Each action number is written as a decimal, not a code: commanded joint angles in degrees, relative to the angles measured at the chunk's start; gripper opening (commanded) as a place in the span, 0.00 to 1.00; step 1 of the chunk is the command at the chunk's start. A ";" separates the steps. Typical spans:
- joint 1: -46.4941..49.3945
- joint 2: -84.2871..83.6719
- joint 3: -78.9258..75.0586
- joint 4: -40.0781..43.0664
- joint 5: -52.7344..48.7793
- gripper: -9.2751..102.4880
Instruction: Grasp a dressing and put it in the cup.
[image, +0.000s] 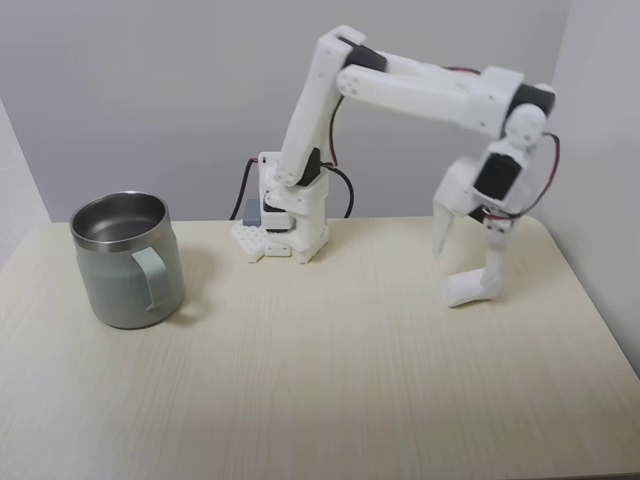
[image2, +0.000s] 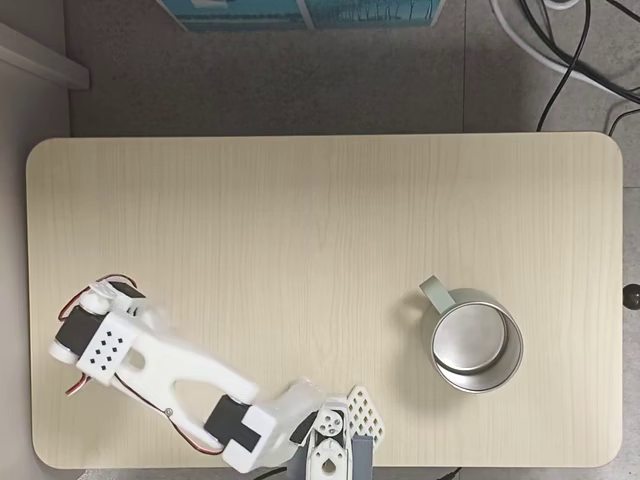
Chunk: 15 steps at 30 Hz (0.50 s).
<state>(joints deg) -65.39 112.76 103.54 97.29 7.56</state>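
The cup (image: 115, 290), a pale grey-green mug with a steel rim and inside, stands upright at the table's left in a fixed view, handle facing the camera. Seen from above, the cup (image2: 520, 345) is at the lower right. My gripper (image: 452, 272) hangs over the table's right side, far from the cup, open and pointing down. A white rounded lump (image: 468, 290) rests on the table at the lower fingertip; I cannot tell whether it is the dressing or part of the finger. From above, the wrist (image2: 105, 345) covers what lies beneath it.
The arm's base (image: 285, 225) stands at the table's back edge, with cables behind it. A wall rises close to the table's right side (image: 610, 200). Bare wood (image: 320, 380) stretches between cup and gripper. Off the table lie floor cables (image2: 570, 50) and a blue box (image2: 300, 12).
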 joint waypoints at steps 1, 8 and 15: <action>-1.41 2.46 3.08 -1.41 0.53 0.30; -3.60 6.59 5.36 -1.93 0.53 0.30; -5.01 9.32 5.71 -2.11 -1.58 0.30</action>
<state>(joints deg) -69.61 121.99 106.88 95.54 6.59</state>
